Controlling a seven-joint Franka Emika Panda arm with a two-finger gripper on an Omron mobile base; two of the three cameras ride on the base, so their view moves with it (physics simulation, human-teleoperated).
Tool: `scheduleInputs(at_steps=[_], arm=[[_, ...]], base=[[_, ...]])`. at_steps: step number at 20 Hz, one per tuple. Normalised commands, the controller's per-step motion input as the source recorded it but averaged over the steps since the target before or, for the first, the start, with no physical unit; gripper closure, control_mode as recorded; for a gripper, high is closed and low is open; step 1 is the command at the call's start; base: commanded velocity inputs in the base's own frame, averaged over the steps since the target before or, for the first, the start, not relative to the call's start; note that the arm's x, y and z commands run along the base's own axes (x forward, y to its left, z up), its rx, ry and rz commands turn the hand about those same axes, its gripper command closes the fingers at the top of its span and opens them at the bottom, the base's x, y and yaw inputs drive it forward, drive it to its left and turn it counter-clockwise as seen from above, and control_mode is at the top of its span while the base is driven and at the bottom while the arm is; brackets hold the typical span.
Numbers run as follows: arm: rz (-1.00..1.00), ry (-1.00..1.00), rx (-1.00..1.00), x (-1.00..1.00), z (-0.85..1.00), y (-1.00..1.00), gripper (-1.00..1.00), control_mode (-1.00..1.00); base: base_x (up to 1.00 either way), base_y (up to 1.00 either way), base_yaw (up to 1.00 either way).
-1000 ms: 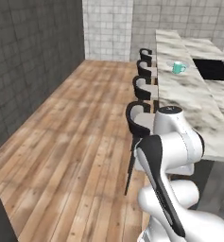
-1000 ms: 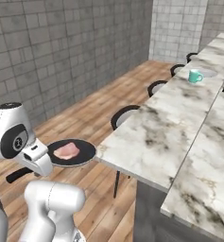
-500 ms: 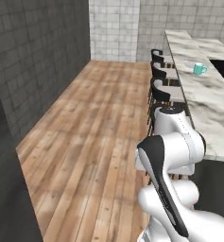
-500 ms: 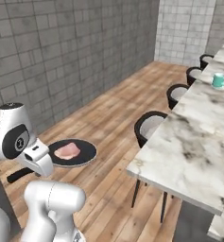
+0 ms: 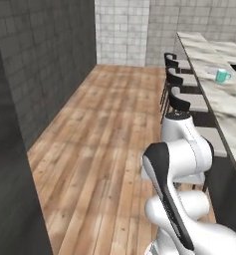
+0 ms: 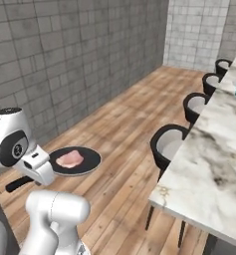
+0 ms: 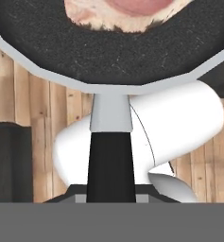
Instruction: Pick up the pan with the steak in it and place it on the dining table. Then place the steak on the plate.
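Black and round, the pan (image 6: 75, 161) is carried level above the wooden floor (image 6: 124, 144), held out in front of the white arm in the right base view. Its short black handle (image 7: 110, 168) is gripped by the jaws, which are clenched on it; in the hand view the handle runs straight down from the pale rim to the bottom edge of the picture. The steak (image 6: 69, 159), a flat pink slab with paler patches, is seen lying inside the pan, slightly toward the arm's side of the middle, and its near edge is visible at the top of the hand view (image 7: 127, 12).

The dining table (image 6: 214, 164), a white marble tabletop with brown-grey veins, is seen to the right of the pan and well apart from it. A row of dark stools (image 6: 169, 144) is lined up along its near side. A small teal cup (image 5: 222, 75) is set farther along the tabletop. Grey tiled walls (image 6: 64, 55) are seen behind the floor.
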Motion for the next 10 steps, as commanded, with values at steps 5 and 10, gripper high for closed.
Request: scheduleInputs(at_steps=[5,10], arm=[[0.00,0.00,0.00,0.00,0.00,0.00,1.00,1.00],[0.00,0.00,0.00,0.00,0.00,0.00,1.00,1.00]], base=[[0.73,0.16,-0.05],[0.60,0.45,-0.05]])
